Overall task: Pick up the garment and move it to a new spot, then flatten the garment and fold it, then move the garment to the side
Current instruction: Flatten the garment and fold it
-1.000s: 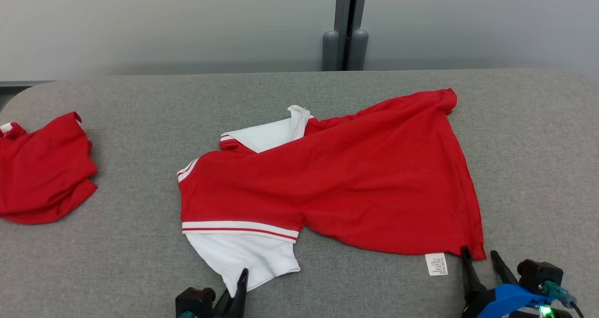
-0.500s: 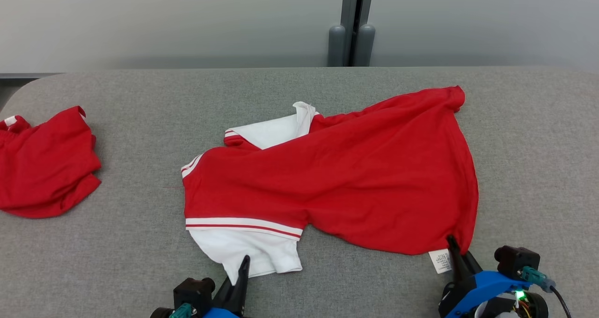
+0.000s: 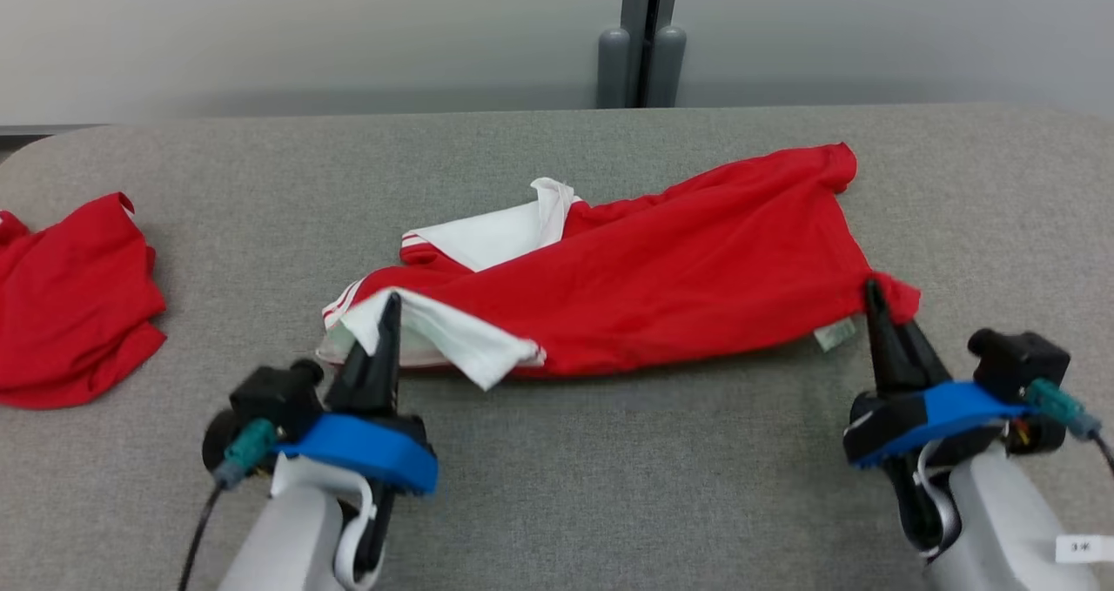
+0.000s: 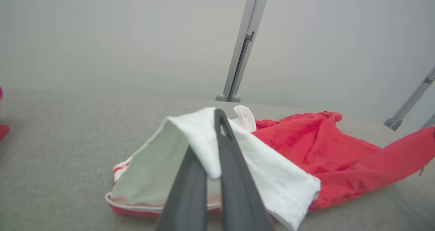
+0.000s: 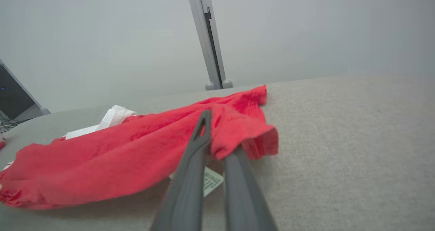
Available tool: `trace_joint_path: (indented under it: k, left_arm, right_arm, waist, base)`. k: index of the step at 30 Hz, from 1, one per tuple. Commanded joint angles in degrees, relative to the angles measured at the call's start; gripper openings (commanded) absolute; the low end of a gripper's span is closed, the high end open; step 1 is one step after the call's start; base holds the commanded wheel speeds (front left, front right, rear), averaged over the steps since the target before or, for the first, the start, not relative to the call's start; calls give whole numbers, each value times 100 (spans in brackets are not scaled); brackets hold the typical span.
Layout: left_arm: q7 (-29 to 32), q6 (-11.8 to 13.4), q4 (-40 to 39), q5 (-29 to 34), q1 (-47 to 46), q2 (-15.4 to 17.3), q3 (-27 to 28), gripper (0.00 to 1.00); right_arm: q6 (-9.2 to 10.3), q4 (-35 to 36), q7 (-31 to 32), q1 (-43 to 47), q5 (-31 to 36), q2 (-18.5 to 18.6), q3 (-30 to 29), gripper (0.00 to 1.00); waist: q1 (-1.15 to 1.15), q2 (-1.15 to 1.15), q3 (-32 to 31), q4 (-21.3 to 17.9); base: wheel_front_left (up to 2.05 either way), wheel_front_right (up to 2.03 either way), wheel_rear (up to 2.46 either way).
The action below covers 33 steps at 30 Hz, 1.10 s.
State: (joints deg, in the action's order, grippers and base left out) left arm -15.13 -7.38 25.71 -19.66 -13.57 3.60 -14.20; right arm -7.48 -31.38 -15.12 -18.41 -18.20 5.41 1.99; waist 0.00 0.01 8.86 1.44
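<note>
The soft, light garment (image 3: pixel 696 269) is pinched at its near corners by closed jaws of the left gripper (image 3: pixel 390 300) and right gripper (image 3: pixel 871 287).

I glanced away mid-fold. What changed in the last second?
The right end effector closed on the hem corner of the shirt; the left end effector already held its white sleeve. Both carried the near edge away from the robot, over the shirt. The other red garment stayed put.

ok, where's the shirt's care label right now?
Head view, right side: the care label shows at the near hem of the red garment, just left of the right gripper pinching that corner.
</note>
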Motion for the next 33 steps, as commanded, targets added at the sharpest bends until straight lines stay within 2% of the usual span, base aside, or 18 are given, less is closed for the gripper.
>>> trace_joint_path:
  k: [1, 6, 11, 14, 16, 21, 25, 28, 33]
  left_arm:
    - [-2, -4, -43, -27, -465, 140, 56, 0]
    - [32, -9, 124, -220, -1801, 553, -188, 0]
    - [290, -8, 367, -652, -3610, 994, -356, 0]
    - [438, -9, 576, -773, -4701, 1158, -543, 0]
    - [493, -8, 729, -924, -5359, 1154, -653, 0]
    - [436, -9, 1226, -852, -6943, 1164, -1089, 0]
    - [272, -8, 1861, -1014, -7858, 875, -1172, 0]
    - [201, -8, 2121, -1044, -8405, 746, -1427, 0]
    - [105, -7, 2461, -1144, -8736, 813, -1700, 0]
  right_arm:
    - [-3, 90, -3, -375, 55, 171, 39, 0]
    - [-3, -51, 42, -1542, -124, 509, 278, 0]
    - [-3, -326, 336, -3169, -318, 908, 536, 0]
    - [-3, -593, 555, -4164, -534, 981, 641, 0]
    - [-3, -773, 680, -4784, -664, 1080, 722, 0]
    - [-3, -1307, 889, -6148, -950, 1269, 844, 0]
    - [-3, -1713, 864, -6912, -1171, 1382, 983, 0]
    - [-3, -1966, 854, -7372, -1289, 1442, 1133, 0]
    - [-3, -2204, 777, -7750, -1412, 1443, 1467, 0]
  waist:
    - [0, -1, 68, -33]
    - [0, -1, 370, -138]
    - [0, -1, 946, -195]
    - [0, -1, 1270, -234]
    - [0, -1, 1431, -224]
    - [0, -1, 1757, -136]
    - [0, -1, 1746, -108]
    - [0, -1, 1808, -87]
    - [0, -1, 1847, -98]
  base:
    - [0, 0, 0]
    - [0, 0, 0]
    - [0, 0, 0]
    - [0, 0, 0]
    - [0, 0, 0]
    - [0, 0, 0]
    - [0, 0, 0]
    - [0, 0, 0]
    - [0, 0, 0]
